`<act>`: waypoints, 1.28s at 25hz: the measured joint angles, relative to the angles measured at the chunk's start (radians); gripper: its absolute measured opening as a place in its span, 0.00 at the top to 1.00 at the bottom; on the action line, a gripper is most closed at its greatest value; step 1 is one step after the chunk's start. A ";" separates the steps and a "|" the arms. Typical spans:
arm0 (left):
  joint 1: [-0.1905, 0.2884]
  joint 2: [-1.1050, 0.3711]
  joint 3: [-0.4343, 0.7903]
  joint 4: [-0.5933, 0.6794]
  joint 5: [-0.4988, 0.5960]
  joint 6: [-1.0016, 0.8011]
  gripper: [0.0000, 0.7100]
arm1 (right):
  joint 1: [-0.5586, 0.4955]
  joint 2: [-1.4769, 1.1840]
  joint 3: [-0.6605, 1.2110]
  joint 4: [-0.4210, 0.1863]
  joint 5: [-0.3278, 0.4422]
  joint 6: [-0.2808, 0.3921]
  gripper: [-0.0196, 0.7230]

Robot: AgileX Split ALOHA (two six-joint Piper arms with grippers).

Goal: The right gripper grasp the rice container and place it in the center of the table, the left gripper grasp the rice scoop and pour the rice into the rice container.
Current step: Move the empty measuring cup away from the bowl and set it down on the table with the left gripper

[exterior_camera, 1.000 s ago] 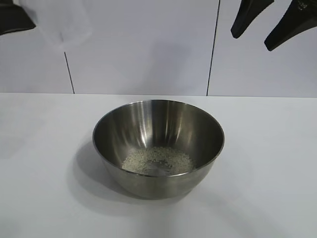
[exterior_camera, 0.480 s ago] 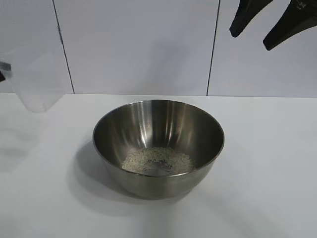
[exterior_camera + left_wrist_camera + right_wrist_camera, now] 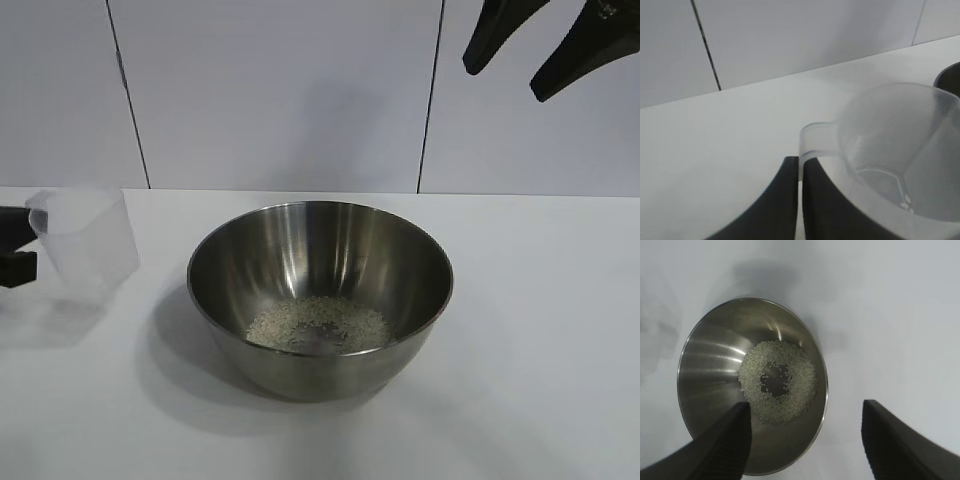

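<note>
The left gripper [image 3: 799, 200] pinches the handle of the rice scoop [image 3: 85, 243] beside the rice container [image 3: 320, 298]. Rice [image 3: 318, 324] lies inside. The right gripper [image 3: 545, 45] hangs high, fingers spread.

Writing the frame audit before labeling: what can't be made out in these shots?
- Left gripper: the exterior view's edge cuts off all but its tip; arm unseen.
- Rice scoop: its base is cut off in the left wrist view; in the exterior view, whether it touches the table is unclear.
- Right gripper: arm cut off.
- Rice container: far outer wall hidden.
</note>
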 joint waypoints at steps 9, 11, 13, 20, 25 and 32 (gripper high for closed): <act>0.000 0.076 -0.006 -0.075 -0.006 0.044 0.99 | 0.000 0.000 0.000 0.000 -0.005 0.000 0.38; 0.000 0.076 -0.007 -0.105 -0.006 0.049 0.99 | 0.000 0.000 0.000 0.000 -0.007 0.000 0.38; 0.000 0.076 -0.011 -0.124 -0.007 0.054 0.99 | 0.000 0.000 0.000 0.000 -0.009 -0.004 0.38; 0.000 0.076 -0.013 -0.147 -0.008 0.101 0.95 | 0.000 0.000 0.000 0.001 -0.009 -0.007 0.38; 0.000 0.076 -0.013 -0.174 -0.011 0.106 0.84 | 0.000 0.000 0.000 0.010 -0.010 -0.016 0.38; 0.000 0.076 -0.009 -0.213 -0.015 0.106 0.51 | 0.000 0.000 0.000 0.012 -0.015 -0.019 0.38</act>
